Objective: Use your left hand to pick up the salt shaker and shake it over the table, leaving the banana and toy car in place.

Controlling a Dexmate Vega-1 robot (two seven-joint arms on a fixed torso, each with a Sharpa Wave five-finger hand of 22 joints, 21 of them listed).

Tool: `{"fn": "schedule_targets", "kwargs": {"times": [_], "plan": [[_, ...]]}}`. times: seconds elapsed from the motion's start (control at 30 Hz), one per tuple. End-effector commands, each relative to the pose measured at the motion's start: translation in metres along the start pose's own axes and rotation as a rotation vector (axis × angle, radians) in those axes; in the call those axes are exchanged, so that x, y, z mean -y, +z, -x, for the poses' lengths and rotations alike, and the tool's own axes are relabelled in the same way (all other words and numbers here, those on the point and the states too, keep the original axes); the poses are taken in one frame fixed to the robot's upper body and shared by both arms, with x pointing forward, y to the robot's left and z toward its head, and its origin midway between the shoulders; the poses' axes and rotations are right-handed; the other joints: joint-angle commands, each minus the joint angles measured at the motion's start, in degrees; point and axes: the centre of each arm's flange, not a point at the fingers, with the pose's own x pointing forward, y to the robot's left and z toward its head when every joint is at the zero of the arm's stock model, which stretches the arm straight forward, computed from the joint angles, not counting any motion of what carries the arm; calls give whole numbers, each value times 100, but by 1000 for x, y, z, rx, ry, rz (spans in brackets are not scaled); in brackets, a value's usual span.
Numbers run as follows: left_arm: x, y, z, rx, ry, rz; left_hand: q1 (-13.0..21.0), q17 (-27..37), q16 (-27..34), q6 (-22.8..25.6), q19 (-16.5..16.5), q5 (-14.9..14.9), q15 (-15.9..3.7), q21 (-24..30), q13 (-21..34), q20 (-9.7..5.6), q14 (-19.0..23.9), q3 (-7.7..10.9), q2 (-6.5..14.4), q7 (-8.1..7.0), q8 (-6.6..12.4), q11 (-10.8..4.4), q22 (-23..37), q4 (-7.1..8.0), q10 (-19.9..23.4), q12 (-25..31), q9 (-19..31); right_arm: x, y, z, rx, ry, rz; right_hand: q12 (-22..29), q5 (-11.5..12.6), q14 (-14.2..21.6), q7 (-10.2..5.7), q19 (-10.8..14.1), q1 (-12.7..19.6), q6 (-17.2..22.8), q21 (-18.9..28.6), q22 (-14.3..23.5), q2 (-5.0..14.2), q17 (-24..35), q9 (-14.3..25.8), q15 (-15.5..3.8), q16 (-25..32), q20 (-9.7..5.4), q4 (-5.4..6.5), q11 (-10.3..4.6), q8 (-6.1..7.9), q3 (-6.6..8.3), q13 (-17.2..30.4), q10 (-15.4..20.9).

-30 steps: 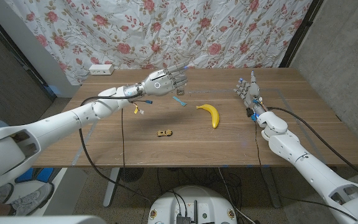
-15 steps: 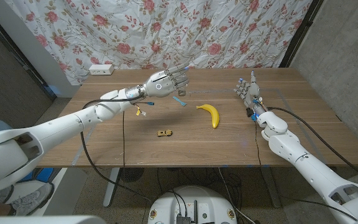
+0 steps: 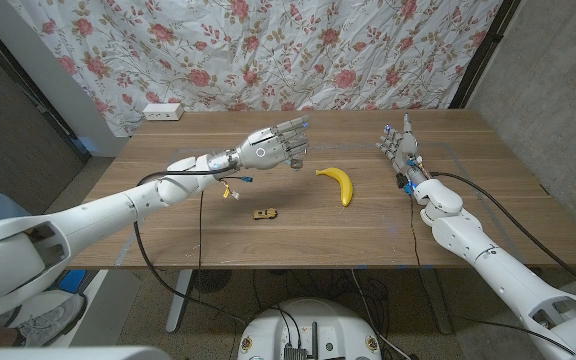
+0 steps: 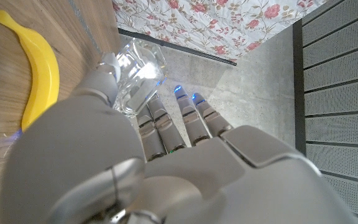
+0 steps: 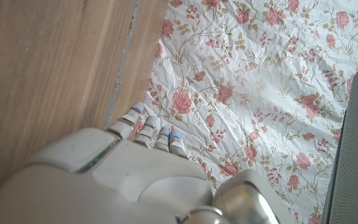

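Left hand [image 3: 273,148] shifted nearer, salt shaker [image 4: 137,73] half hidden by fingers [image 4: 166,127]

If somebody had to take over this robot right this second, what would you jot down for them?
Left hand: grips the clear glass salt shaker, raised above the wooden table.
Right hand: holds nothing, at the table's right side.
Yellow banana and small tan toy car: on the table, untouched.
Done: shaker picked up.
Left: shake it over the table; leave banana and car alone.
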Motion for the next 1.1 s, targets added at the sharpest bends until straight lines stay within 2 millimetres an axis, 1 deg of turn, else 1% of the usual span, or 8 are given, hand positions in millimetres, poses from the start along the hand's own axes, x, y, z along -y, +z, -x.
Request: {"fn": "schedule_targets", "kwargs": {"times": [0.03, 0.43, 0.63, 0.83, 1.1], "plan": [[-10, 26, 5, 36, -11, 57, 15, 14, -17, 76, -16, 46, -907, -24, 22, 3, -36, -22, 86, -81, 41, 1, 22, 7, 2, 32, 67, 0, 0, 0, 0, 0, 0, 41, 40, -36, 49, 27, -2, -4, 35, 30, 585, 30, 21, -197, 22, -6, 32, -3, 19, -7, 21, -33], [-18, 44, 6, 61, -15, 94, 17, 14, -15, 66, -16, 46, -904, -23, 23, 6, -38, -33, 90, -78, 33, 1, 22, 8, -8, 34, 68, 0, 0, 0, 0, 0, 0, 40, 41, -34, 45, 29, -2, -5, 36, 30, 585, 30, 21, -203, 23, -5, 32, -4, 19, -7, 21, -36], [-20, 47, 3, 69, -8, 97, 20, 14, -14, 73, -17, 46, -905, -23, 23, 7, -40, -40, 92, -74, 33, 1, 22, 7, -14, 36, 68, 0, 0, 0, 0, 0, 0, 40, 41, -34, 50, 28, -2, -4, 35, 30, 584, 30, 21, -198, 23, -4, 32, -4, 19, -7, 21, -36], [-21, 42, 1, 58, -7, 85, 21, 14, -13, 79, -16, 47, -903, -22, 23, 5, -42, -45, 94, -75, 33, 2, 22, 8, -18, 37, 68, 0, 0, 0, 0, 0, 0, 42, 40, -30, 51, 29, -2, -3, 36, 30, 584, 30, 21, -194, 25, -5, 32, -5, 20, -7, 21, -31], [-19, 23, 2, 36, -8, 48, 22, 14, -11, 70, -1, 46, -900, -16, 23, 1, -44, -58, 99, -75, 25, 2, 22, 10, -27, 39, 68, 0, 0, 0, 0, 0, 0, 42, 41, -31, 46, 30, -3, -2, 36, 31, 585, 30, 21, -207, 24, -5, 32, -4, 20, -7, 21, -32]]}}
